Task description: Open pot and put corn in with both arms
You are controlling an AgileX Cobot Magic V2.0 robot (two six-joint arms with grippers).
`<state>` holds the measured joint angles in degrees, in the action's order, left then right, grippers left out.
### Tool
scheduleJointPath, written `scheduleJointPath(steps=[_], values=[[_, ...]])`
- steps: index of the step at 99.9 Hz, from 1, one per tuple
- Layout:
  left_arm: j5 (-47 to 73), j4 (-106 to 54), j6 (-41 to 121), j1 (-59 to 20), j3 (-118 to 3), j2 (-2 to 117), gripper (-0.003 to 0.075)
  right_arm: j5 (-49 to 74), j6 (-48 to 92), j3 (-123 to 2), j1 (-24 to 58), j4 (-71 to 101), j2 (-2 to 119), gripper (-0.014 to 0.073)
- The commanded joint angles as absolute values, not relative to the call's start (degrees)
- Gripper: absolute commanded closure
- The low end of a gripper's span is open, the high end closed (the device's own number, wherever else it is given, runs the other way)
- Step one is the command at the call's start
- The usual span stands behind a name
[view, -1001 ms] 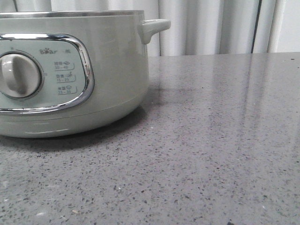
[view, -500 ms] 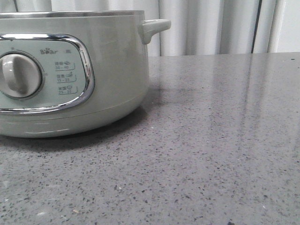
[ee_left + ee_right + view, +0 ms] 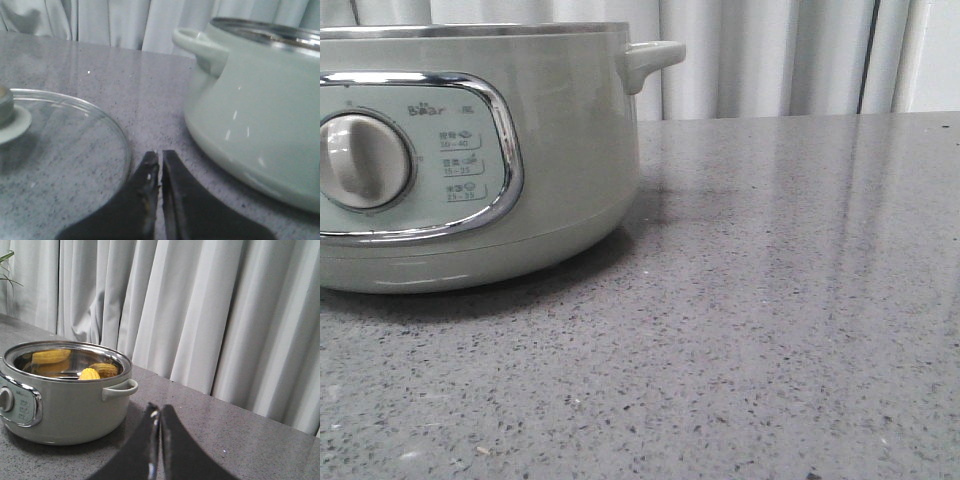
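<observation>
The pale sage-green pot (image 3: 560, 150) stands at the left of the front view, with its chrome-framed panel and cream dial (image 3: 362, 160); it has no lid on. In the right wrist view the pot (image 3: 65, 400) is open and the yellow corn (image 3: 90, 374) lies inside, mirrored in the steel wall. My right gripper (image 3: 160, 412) is shut and empty, above the table to the pot's right. My left gripper (image 3: 160, 159) is shut and empty, low over the table between the pot (image 3: 260, 115) and the glass lid (image 3: 60, 135), which lies flat on the table.
The grey speckled table (image 3: 780, 300) stretches to the right of the pot. Pale curtains (image 3: 210, 310) hang behind the table. A green leaf (image 3: 6, 260) shows at the far edge in the right wrist view.
</observation>
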<state>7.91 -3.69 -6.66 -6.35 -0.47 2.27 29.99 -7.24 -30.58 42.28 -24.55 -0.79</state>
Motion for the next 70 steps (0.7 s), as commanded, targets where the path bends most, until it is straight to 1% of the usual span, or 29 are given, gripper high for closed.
scheduleJointPath(steps=[1, 4, 14, 28, 70], values=[[4.5, -1.4, -6.9, -6.8, 0.0, -0.8, 0.0741, 25.9, -6.8, -31.7, 42.1, -25.8, -1.4, 0.0638], [5.6, -1.0, -6.9, -6.8, 0.3, -2.3, 0.0741, 25.9, -6.8, -31.7, 42.1, -25.8, -1.4, 0.0638], [7.2, -0.9, -6.9, -6.7, 1.3, -1.6, 0.0741, 25.9, -6.8, -31.7, 42.1, -25.6, -1.4, 0.0638], [16.1, -0.9, -6.9, -6.6, 1.3, -1.8, 0.0741, 25.9, -6.8, -31.7, 42.1, -25.6, -1.4, 0.0638], [16.3, -1.0, -7.3, -6.6, 1.4, -1.9, 0.0741, 25.9, -6.8, -31.7, 42.1, -25.6, -1.4, 0.0638]])
